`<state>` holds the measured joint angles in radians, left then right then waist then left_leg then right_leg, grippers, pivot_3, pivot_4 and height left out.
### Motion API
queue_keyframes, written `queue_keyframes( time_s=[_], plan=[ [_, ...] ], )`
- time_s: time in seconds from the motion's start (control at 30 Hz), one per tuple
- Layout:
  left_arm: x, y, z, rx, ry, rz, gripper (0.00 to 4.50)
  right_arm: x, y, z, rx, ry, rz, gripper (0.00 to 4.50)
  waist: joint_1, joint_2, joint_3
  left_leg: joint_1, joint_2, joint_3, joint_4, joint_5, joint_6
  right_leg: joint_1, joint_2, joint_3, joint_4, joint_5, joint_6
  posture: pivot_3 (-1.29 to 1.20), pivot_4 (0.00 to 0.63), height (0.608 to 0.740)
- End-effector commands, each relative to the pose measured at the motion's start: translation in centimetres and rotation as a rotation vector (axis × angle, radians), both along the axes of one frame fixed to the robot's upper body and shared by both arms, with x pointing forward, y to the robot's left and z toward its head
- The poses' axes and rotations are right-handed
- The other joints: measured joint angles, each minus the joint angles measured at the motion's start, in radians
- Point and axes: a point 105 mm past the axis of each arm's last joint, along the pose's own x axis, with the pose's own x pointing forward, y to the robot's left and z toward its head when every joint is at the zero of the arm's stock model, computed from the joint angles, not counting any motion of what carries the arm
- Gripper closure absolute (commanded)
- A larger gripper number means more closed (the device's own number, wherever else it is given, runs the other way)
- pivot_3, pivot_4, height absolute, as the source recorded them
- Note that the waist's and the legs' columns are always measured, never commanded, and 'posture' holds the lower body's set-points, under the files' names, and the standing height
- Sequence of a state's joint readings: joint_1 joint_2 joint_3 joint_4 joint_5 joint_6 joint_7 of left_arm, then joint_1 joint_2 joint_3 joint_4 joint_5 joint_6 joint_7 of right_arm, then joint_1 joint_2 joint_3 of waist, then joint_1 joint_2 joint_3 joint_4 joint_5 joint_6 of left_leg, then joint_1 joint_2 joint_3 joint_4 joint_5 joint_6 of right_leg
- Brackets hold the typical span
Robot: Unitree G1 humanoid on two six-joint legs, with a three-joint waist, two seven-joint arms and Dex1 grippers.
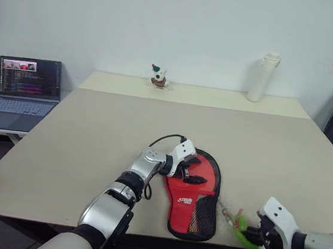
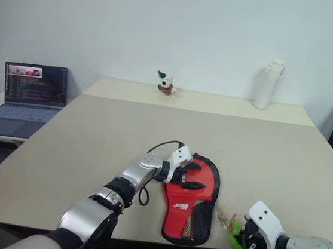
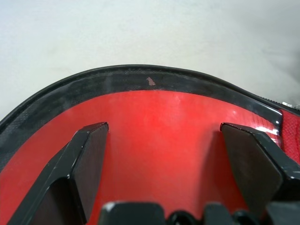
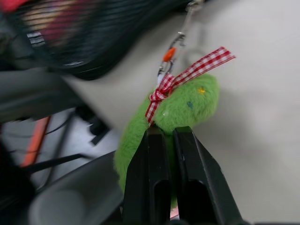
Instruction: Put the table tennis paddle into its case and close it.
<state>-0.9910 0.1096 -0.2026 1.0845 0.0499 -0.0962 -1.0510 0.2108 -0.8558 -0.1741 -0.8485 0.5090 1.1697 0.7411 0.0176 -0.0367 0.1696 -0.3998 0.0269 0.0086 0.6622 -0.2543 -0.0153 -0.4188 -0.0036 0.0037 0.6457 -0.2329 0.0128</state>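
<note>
- The table is carrying the case near its front edge, lying flat with its red, mesh-pocketed side up and the round end pointing away from the robot.
- The case is looking nearly closed: the table tennis paddle is sitting inside, the case's red cover showing within the black zipper rim in the left wrist view, and the zip is probably still part open toward the narrow end, though that is hard to confirm from overhead.
- The left gripper is hovering over the round end with its fingers spread wide, grasping nothing.
- The right gripper is sitting at the table's front edge, clenched on the green plush charm clipped to the zipper pull.
- A white logo is printed on the red fabric; its lettering is too small to read.
</note>
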Motion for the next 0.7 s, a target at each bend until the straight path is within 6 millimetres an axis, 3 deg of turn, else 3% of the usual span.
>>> queue_keyframes(
  time_s=[0.03,0.43,0.7],
  plan=[
    [-0.3,0.4,-1.8,0.057,0.040,0.019,0.33,-2.3,1.6,0.0,0.054,0.080,0.079,4.46,0.000,0.000,0.000,0.000,0.000,0.000,0.000,0.000,0.000,0.000,0.000,0.000,0.000,0.000,0.000,0.00,0.150,0.740],
    [-0.3,0.2,-2.0,0.058,0.039,0.032,0.33,-6.5,4.1,0.3,0.172,0.208,0.222,4.46,-0.003,0.000,0.000,0.004,0.001,-0.005,0.000,0.000,0.000,0.006,0.000,-0.010,-0.001,0.001,0.001,0.00,0.150,0.740],
    [-0.4,0.0,-2.0,0.054,0.043,0.025,0.33,-5.2,3.8,-0.3,0.160,0.178,0.183,4.46,-0.003,0.000,0.000,0.005,0.001,-0.006,0.001,0.000,0.000,0.008,-0.001,-0.012,-0.001,0.001,0.001,0.00,0.150,0.740]
  ],
)
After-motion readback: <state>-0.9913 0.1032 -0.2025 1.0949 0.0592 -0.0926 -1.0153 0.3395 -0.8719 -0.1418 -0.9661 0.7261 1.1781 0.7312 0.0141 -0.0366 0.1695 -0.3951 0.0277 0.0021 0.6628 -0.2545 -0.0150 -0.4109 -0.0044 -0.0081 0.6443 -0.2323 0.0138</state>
